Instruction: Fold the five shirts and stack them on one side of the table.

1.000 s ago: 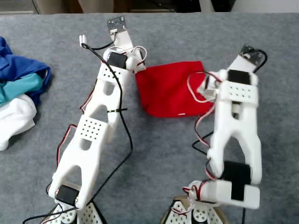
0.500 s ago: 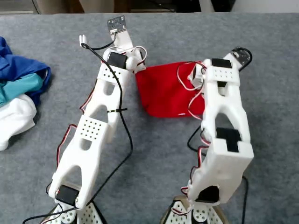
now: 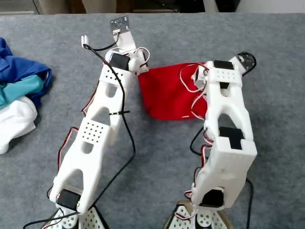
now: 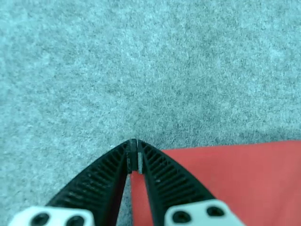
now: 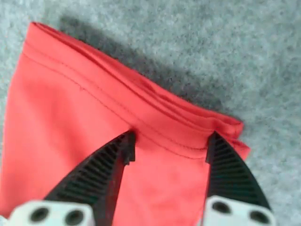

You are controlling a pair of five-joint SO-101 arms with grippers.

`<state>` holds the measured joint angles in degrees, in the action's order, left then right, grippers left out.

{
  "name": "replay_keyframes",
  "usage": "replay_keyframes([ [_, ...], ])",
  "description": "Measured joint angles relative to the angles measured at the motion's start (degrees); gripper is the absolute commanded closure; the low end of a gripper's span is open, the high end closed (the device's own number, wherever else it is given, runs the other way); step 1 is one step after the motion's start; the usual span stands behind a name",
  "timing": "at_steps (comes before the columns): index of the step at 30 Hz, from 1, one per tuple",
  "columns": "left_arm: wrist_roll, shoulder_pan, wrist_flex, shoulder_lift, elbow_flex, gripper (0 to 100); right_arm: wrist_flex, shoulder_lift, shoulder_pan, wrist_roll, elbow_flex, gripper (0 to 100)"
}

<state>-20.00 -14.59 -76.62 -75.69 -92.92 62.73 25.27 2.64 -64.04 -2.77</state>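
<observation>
Grey table (image 3: pixel 162 162): red shirt (image 3: pixel 167 90) mid; shirt pile (image 3: pixel 19 95) at left edge.

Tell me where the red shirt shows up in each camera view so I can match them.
High view: red shirt mid-table, between the two arms' ends.
Left wrist view: its corner is pinched in the shut left gripper.
Right wrist view: it lies under the open right gripper, hem just past the tips.
Shared landmark: the grey table bordering the shirt.
</observation>
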Motion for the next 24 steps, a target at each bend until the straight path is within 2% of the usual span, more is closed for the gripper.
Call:
replay_keyframes([
  [17,-1.49,1.49,0.00,0.00,0.00,98,-6.33,8.09,-0.18,-1.93,-3.34,74.4],
  [19,-1.49,1.49,0.00,0.00,0.00,98,-6.33,8.09,-0.18,-1.93,-3.34,78.3],
  [24,-1.49,1.49,0.00,0.00,0.00,98,-6.33,8.18,0.00,-1.93,-3.34,99.8],
])
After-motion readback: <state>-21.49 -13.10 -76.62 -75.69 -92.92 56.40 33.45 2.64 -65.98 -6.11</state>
